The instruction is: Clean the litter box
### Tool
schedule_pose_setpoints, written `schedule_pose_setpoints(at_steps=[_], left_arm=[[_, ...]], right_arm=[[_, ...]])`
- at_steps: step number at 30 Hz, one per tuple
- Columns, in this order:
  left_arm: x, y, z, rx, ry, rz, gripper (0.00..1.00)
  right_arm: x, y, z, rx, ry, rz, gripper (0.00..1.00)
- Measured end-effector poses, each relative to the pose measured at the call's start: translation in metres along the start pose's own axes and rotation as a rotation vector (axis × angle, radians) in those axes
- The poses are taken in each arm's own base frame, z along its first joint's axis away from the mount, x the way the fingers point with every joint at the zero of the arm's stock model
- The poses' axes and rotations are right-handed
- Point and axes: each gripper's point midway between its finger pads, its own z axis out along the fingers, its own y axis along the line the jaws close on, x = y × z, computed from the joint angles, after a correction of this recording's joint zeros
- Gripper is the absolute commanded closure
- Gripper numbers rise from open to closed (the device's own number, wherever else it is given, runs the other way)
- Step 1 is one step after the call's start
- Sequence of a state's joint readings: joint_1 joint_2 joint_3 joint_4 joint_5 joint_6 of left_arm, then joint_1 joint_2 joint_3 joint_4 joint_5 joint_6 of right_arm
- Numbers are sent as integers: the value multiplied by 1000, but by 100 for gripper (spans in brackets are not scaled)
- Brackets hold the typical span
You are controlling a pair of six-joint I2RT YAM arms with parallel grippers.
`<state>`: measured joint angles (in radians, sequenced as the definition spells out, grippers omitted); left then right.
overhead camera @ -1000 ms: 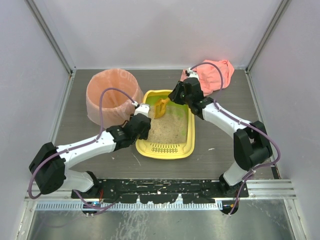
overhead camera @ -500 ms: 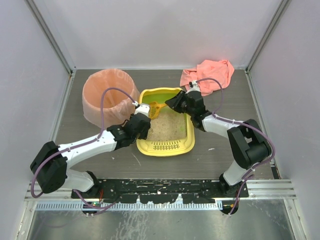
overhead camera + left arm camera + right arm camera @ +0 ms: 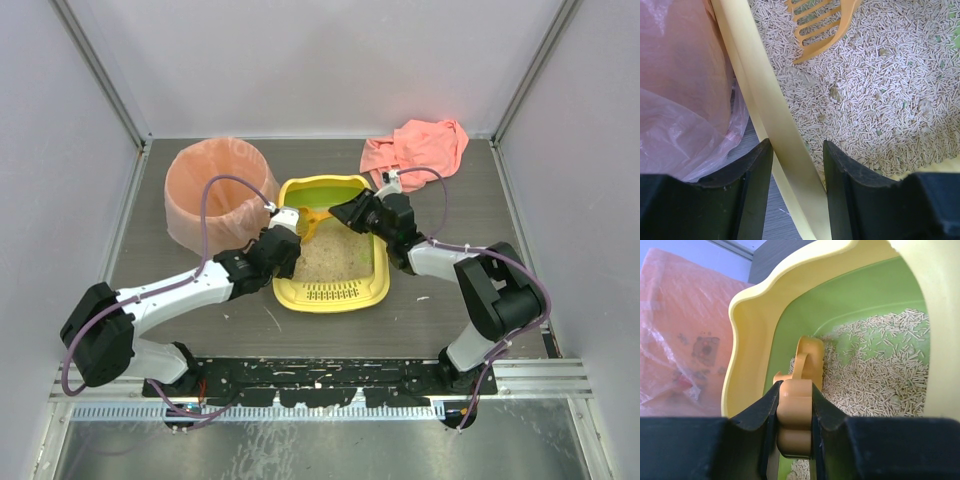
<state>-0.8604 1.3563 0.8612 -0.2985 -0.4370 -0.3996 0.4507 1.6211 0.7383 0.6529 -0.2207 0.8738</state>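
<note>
The yellow litter box (image 3: 382, 262) with green inner walls and sandy litter (image 3: 325, 258) lies mid-table, its slotted grate (image 3: 330, 296) at the near end. My left gripper (image 3: 283, 232) straddles the box's left rim; in the left wrist view (image 3: 797, 145) the rim (image 3: 771, 95) runs between the fingers (image 3: 752, 190) and touches both. My right gripper (image 3: 347, 214) is shut on the handle of the orange slotted scoop (image 3: 311, 222). In the right wrist view (image 3: 796, 387) the scoop (image 3: 809, 357) reaches down into the litter by the far left corner, inside the box rim (image 3: 747, 340).
A round pink-bagged bin (image 3: 215, 190) stands just left of the box, touching it; it also fills the left of the left wrist view (image 3: 680, 100). A crumpled pink cloth (image 3: 420, 145) lies at the back right. Several darker clumps (image 3: 836, 92) sit in the litter.
My right gripper has come down and towards the box, tilting the scoop and moving it left in the litter to the box's left side. The far end of the box and the bin have shifted slightly to the left.
</note>
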Motion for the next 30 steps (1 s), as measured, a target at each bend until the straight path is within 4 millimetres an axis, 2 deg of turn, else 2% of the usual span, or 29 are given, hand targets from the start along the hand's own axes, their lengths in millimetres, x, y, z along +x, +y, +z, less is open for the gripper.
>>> schedule_pose_setpoints(at_steps=[5,7,9,13,22,30], left_arm=[[-1,1,-1,4,-2,-2,54],[-3,1,-3,10,-7,-4,51],[-8,2,-7,17,-20,-5,43],[-24,3,-22,42,-74,-25,33],[-60,7,-58,87,-186,-61,26],[-69,13,-75,92,-212,-67,20]], right_arm=[[0,3,-4,-28,-4,21,99],[-1,3,-8,-33,-8,33,99],[-1,3,-11,-33,-13,45,99],[-2,2,-17,-27,-18,68,99],[-8,3,-32,-22,-41,91,99],[-21,2,-48,-12,-85,98,99]])
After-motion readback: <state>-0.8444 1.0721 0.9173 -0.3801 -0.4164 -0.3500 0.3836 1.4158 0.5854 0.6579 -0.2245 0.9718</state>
